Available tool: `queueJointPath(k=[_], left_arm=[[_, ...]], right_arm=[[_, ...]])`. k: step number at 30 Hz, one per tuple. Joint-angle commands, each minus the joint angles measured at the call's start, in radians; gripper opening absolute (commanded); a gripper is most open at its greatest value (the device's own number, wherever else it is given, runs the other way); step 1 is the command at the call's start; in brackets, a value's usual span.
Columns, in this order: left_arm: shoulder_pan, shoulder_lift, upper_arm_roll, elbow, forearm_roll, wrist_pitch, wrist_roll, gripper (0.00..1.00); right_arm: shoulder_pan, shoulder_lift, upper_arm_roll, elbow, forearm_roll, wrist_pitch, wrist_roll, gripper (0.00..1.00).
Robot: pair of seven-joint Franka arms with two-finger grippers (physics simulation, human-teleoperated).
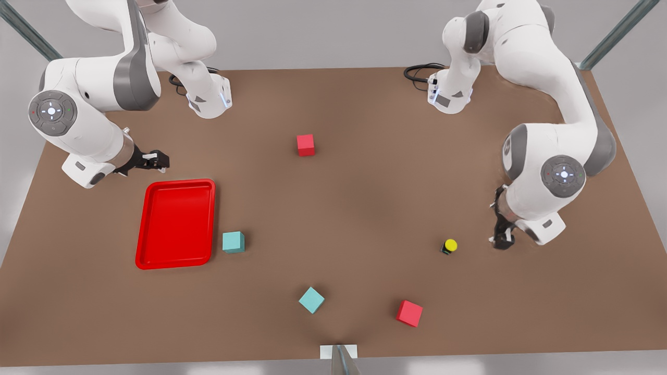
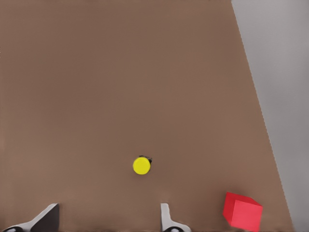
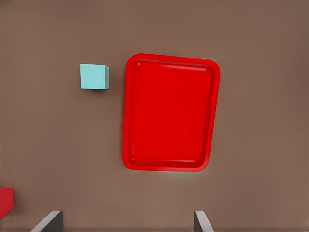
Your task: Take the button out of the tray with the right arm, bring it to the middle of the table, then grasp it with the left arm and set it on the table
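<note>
The button [image 1: 450, 246] stands on the bare table [image 1: 365, 208], yellow cap up, toward the front view's right and well apart from the red tray [image 1: 176, 224], which holds nothing. The left gripper [image 1: 504, 240] hangs just to the button's right in the front view, fingers [image 2: 166, 218] spread and pinching nothing, with the button a little ahead of the gap between them in the left wrist view. It is by far the nearer arm. The right gripper [image 1: 156, 161] waits at the tray's far edge on the front view's left, fingers [image 3: 200, 223] spread and empty, so by my read the button is already set down.
</note>
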Motion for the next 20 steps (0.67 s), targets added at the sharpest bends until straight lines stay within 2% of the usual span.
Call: queueJointPath(k=[1,3,5,7,9,20], left_arm=[[0.016,-0.12,-0.029,-0.025,0.04,-0.196,1.431,1.0],[0.041,-0.223,-0.044,-0.091,0.047,-0.196,1.598,1.0],[0.139,-0.276,-0.161,-0.143,0.073,-0.191,1.677,1.0],[0.139,-0.35,-0.166,-0.269,0.094,-0.133,1.732,1.0],[0.139,-0.355,-0.192,-0.341,0.094,-0.067,1.752,1.0],[0.173,-0.31,-0.212,-0.332,0.09,-0.073,1.824,1.0]], right_arm=[[0.0,-0.001,-0.001,0.0,0.002,0.0,0.009,1.0],[-0.005,-0.001,-0.002,0.002,0.004,0.0,0.009,1.0],[0.002,-0.001,-0.001,0.002,0.004,0.0,0.012,1.0],[-0.001,-0.001,-0.001,0.002,0.005,0.0,0.012,1.0],[-0.008,-0.001,-0.002,0.002,0.005,0.0,0.012,1.0],[0.0,-0.001,-0.001,0.0,0.005,0.0,0.012,1.0]])
